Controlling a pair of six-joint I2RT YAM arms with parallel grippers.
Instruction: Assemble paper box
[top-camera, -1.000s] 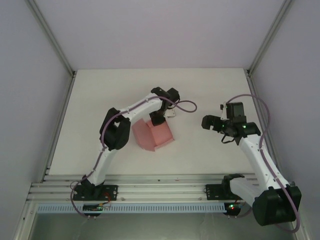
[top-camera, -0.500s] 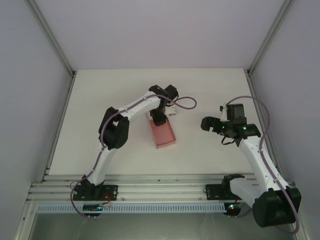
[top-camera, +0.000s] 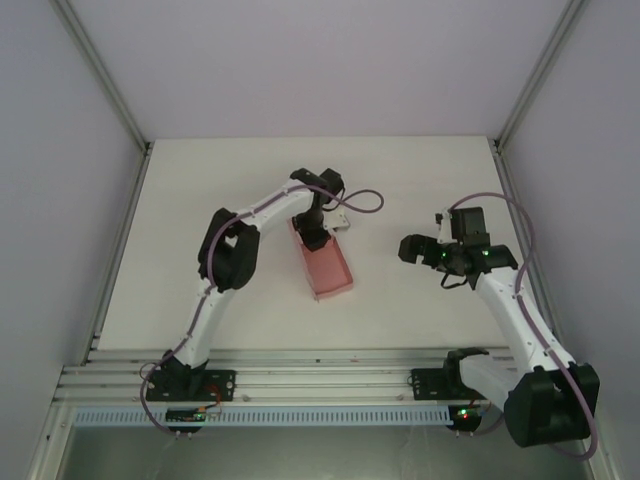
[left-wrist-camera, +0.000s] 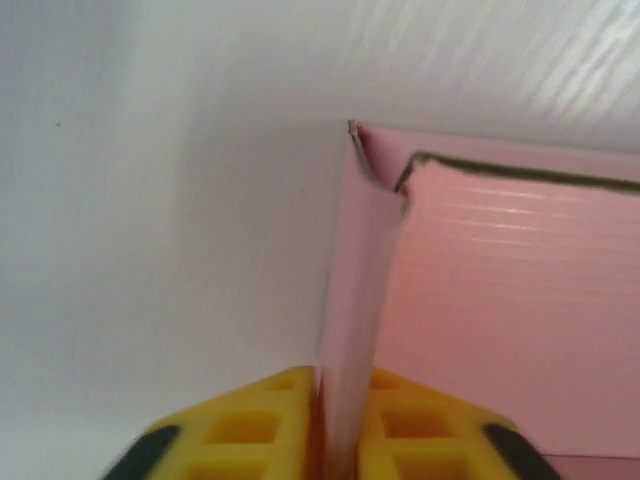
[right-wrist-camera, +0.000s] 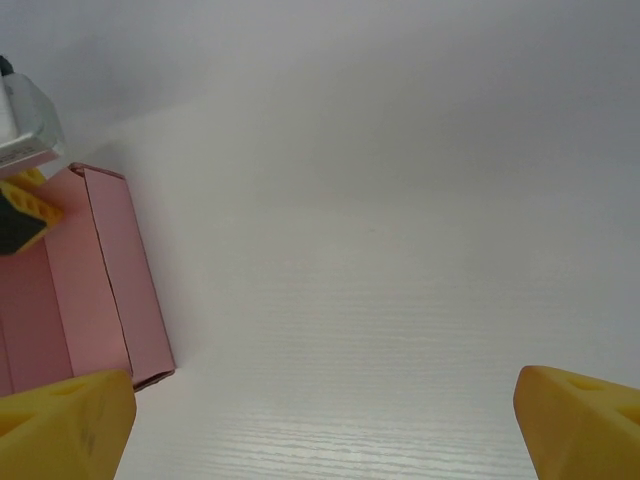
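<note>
The pink paper box (top-camera: 326, 266) lies as a partly folded open tray on the white table, mid-left. My left gripper (top-camera: 315, 236) stands over its far end, shut on one upright pink side wall. In the left wrist view the yellow fingers (left-wrist-camera: 260, 415) pinch that thin wall of the paper box (left-wrist-camera: 500, 280) between them, my left gripper (left-wrist-camera: 342, 390) pointing at a folded corner. My right gripper (top-camera: 408, 248) hovers open to the right of the box, apart from it. The right wrist view shows my right gripper (right-wrist-camera: 320, 430) with bare table between its fingertips and the paper box (right-wrist-camera: 105, 275) at the left.
Aluminium frame rails (top-camera: 300, 375) run along the near edge, and grey enclosure walls close the sides and back. Bare white table (top-camera: 420, 180) lies between the box and the right arm. The left arm's purple cable (top-camera: 362, 205) loops just behind the box.
The box has gone from a wide splayed shape to a narrower tray. The left gripper lowered slightly and closed on the side wall. The right arm barely moved.
</note>
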